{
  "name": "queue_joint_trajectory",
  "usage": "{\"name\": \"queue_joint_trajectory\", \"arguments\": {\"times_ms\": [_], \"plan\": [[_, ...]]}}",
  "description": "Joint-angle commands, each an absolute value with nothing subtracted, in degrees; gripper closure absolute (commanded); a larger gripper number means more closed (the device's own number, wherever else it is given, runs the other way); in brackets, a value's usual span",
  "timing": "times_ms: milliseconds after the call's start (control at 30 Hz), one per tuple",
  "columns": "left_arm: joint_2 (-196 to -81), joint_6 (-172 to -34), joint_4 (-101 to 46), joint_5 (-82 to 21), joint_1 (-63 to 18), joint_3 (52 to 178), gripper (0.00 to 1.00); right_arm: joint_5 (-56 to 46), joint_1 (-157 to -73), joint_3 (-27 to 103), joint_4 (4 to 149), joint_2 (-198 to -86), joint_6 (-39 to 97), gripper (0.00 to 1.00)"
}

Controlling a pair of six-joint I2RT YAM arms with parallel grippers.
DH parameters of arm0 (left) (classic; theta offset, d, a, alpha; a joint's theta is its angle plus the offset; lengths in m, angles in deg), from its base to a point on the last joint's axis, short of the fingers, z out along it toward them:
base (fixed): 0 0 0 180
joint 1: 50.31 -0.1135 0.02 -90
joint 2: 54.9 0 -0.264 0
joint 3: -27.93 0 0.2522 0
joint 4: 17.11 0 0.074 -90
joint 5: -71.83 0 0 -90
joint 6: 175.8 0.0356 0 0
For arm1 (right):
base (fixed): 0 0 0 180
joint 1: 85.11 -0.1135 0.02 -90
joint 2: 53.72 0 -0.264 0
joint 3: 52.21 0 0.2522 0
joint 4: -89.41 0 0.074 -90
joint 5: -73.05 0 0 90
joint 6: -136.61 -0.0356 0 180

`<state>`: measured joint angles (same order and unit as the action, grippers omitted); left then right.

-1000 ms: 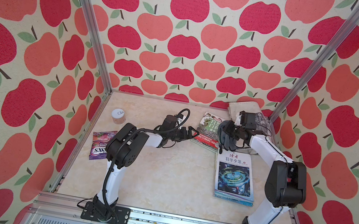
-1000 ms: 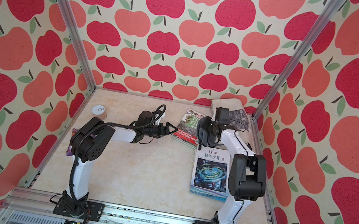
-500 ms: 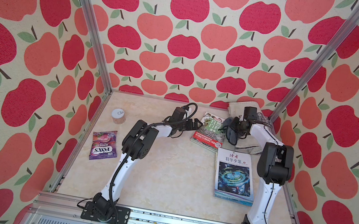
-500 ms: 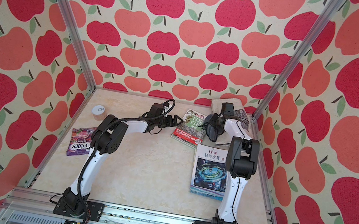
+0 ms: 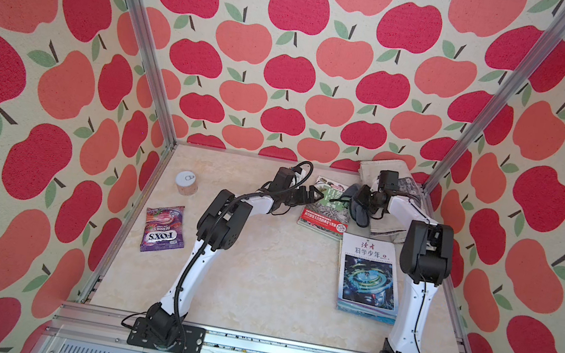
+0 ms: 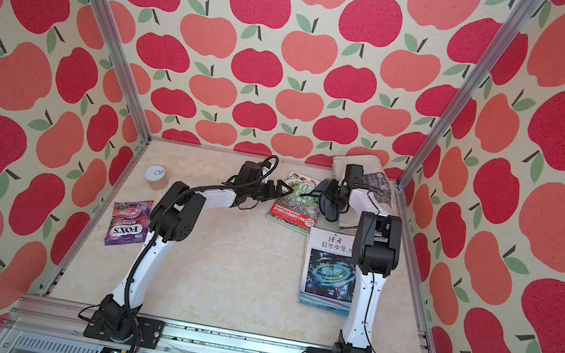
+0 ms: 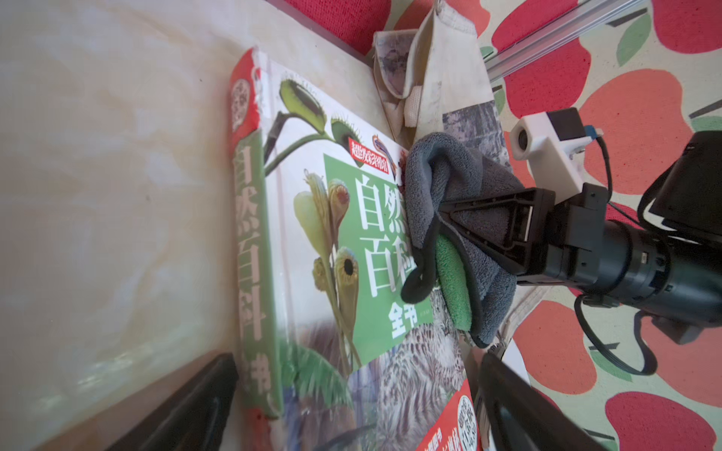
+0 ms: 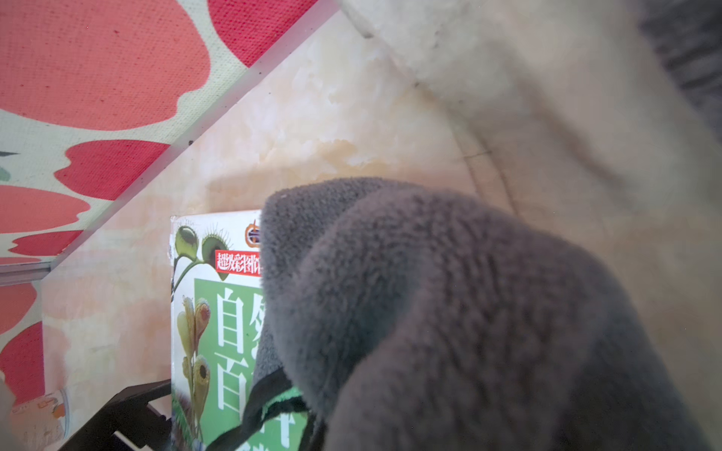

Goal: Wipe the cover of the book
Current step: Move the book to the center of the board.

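The book point(image 5: 321, 214) with a green plant cover lies flat near the back of the table, also seen as the book point(image 6: 291, 208) and the book point(image 7: 344, 242). My right gripper point(image 5: 363, 199) is shut on a grey cloth point(image 7: 449, 218) with a green inner side, which rests on the cover's right part. The cloth point(image 8: 449, 312) fills the right wrist view and hides those fingers. My left gripper point(image 5: 309, 194) is open at the book's left edge. In the left wrist view one of its fingers point(image 7: 187, 410) shows beside the spine, and the cover spans the gap.
A second book point(image 5: 369, 275) with a blue cover lies in front of the first, by the right arm. A folded canvas bag sits in the back right corner. A small can point(image 5: 186, 183) and a purple candy bag point(image 5: 163, 229) lie at the left.
My left gripper has reached back and right to the book's left edge. The right gripper has shifted slightly toward the back with the cloth, and its elbow has swung inward.
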<state>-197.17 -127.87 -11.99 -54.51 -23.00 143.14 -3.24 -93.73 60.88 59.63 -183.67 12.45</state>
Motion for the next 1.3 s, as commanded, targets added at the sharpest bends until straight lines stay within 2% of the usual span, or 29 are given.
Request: {"name": "queue_joint_trajectory", "arguments": {"times_ms": [0, 167, 300, 400, 633, 833, 1033, 1133, 1267], "plan": [[-195.9, -134.6, -13.4, -59.1, -24.0, 137.3, 0.01, 4.7, -98.5, 55.8, 56.9, -186.2, 11.3, 0.98], [-189.6, -139.5, -7.6, -62.0, -25.1, 125.1, 0.01, 7.0, -101.7, 50.3, 60.7, -184.5, 9.8, 0.98], [-184.5, -149.4, 8.9, -64.9, -27.0, 114.0, 0.01, 8.9, -105.7, 46.5, 62.9, -182.1, 8.7, 0.98], [-182.6, -156.2, 18.9, -67.0, -27.6, 110.4, 0.01, 10.3, -108.2, 42.7, 66.4, -180.4, 6.5, 0.98], [-177.0, -158.5, 23.6, -65.0, -27.5, 106.6, 0.03, 13.6, -111.6, 36.7, 73.9, -177.5, 1.4, 0.98], [-171.6, -151.1, 9.9, -62.0, -26.6, 104.0, 0.02, 9.8, -107.8, 34.1, 71.4, -171.1, 4.4, 0.98], [-166.6, -140.0, -7.6, -51.2, -25.4, 101.9, 0.01, 3.4, -98.5, 35.1, 67.2, -164.3, 8.3, 0.98], [-166.9, -139.2, -9.8, -47.3, -25.4, 101.9, 0.0, 0.5, -95.0, 38.4, 64.6, -165.3, 9.6, 0.97], [-170.6, -138.2, -12.2, -45.8, -25.1, 106.3, 0.0, -1.0, -93.9, 48.9, 56.6, -172.3, 13.2, 0.98]]}}
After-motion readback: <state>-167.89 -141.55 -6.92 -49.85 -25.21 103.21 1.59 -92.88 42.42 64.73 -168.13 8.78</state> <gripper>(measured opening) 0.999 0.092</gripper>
